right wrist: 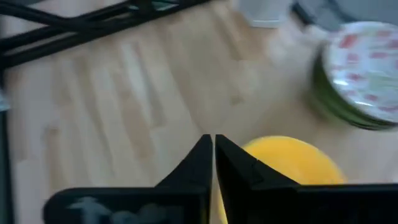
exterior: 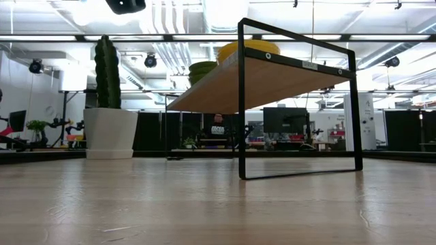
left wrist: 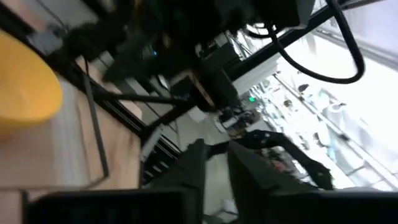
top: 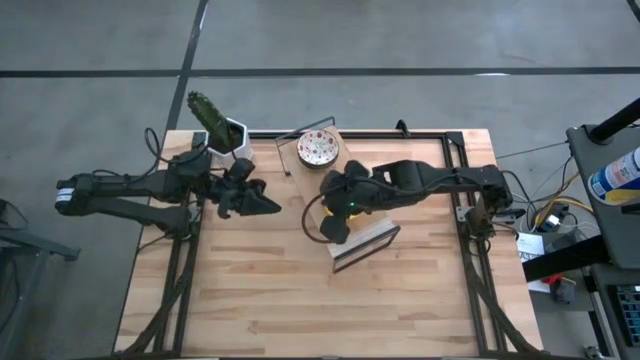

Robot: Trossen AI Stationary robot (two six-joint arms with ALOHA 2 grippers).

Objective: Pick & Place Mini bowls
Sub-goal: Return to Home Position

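Observation:
A yellow mini bowl (right wrist: 292, 163) lies just under and beside my right gripper (right wrist: 213, 155), whose fingers are shut with nothing showing between them. In the low view the yellow bowl (exterior: 248, 48) sits on top of a small wooden shelf (exterior: 272, 75). My right gripper (top: 337, 222) hovers over that shelf (top: 365, 238). A speckled white mini bowl (top: 318, 148) rests on a dark green stack (right wrist: 336, 102) near the table's far edge. My left gripper (top: 268, 206) is shut, left of the shelf, pointing right. Its wrist view shows a yellow bowl (left wrist: 25, 87). My right gripper comes down from above beside the yellow bowl's rim (right wrist: 255, 149). I cannot tell whether one finger touches the rim, because the finger itself covers that place.
A white pot with a cactus (top: 225, 132) stands at the table's far left. A black metal frame (top: 455, 140) borders the table's far and side edges. Bare wood (top: 300, 300) fills the near half of the table.

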